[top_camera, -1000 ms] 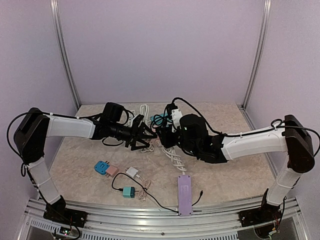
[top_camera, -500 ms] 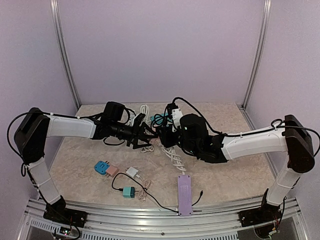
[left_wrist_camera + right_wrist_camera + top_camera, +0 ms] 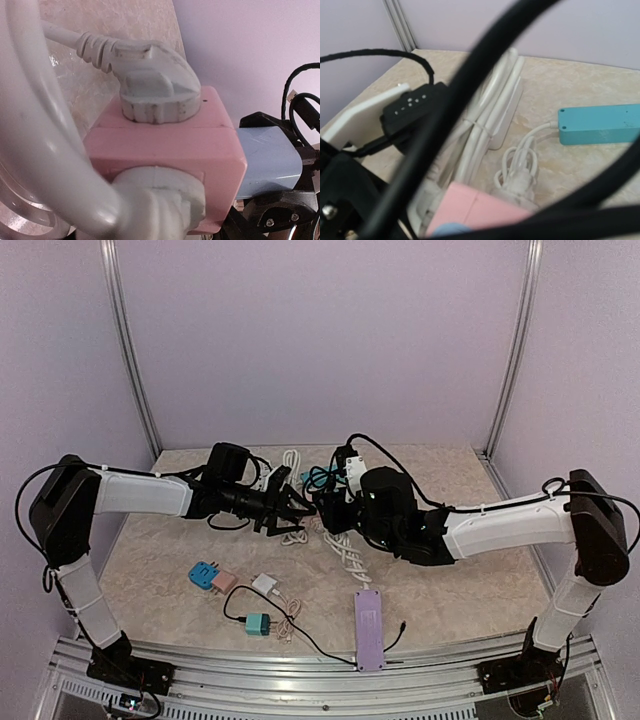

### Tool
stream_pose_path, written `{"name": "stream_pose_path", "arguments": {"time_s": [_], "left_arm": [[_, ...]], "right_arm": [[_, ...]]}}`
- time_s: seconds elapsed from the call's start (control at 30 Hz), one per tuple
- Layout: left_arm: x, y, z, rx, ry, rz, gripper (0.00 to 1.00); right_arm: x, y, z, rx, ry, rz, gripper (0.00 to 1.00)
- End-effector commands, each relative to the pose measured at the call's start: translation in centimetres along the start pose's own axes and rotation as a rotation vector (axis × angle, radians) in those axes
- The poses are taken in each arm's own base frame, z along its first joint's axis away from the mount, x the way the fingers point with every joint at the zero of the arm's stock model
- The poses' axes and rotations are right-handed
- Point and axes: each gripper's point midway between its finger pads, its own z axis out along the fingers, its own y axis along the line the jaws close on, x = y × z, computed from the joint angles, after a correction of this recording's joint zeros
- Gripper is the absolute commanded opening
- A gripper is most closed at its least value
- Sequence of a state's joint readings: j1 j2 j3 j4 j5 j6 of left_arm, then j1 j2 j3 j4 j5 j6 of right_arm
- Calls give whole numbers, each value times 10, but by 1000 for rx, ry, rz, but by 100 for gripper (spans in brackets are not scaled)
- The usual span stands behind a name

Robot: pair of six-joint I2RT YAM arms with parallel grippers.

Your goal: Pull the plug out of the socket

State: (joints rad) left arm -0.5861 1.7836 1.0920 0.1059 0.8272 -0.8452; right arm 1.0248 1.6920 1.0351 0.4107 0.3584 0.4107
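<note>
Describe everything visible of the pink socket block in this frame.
The pink socket block is a boxy, matte plastic cube with rounded edges and a seam just below its top face. A white plug is seated in that top face, and a second white plug in its near face. A light-blue block lies against its right side.

White cable [image 3: 40,140] hugs pink socket [image 3: 165,145] side; space above plug [image 3: 155,87] seemingly free
</note>
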Motion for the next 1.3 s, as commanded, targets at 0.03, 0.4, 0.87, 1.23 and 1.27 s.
{"name": "stream_pose_path", "arguments": {"time_s": [0.03, 0.4, 0.87, 1.23, 1.27], "left_arm": [[-13, -4, 1, 7, -45, 50, 41], [-12, -1, -7, -34, -75, 100, 36], [-14, -8, -10, -31, -83, 128, 35], [-19, -7, -13, -26, -87, 121, 32], [-20, -6, -14, -27, -89, 120, 32]], "right_arm": [[-72, 33, -21, -139, -208, 114, 0], [-82, 13, -30, -114, -230, 263, 0], [-74, 13, -27, -96, -216, 159, 0], [-62, 43, -29, -2, -197, -117, 0], [-62, 45, -29, 5, -197, -125, 0]]}}
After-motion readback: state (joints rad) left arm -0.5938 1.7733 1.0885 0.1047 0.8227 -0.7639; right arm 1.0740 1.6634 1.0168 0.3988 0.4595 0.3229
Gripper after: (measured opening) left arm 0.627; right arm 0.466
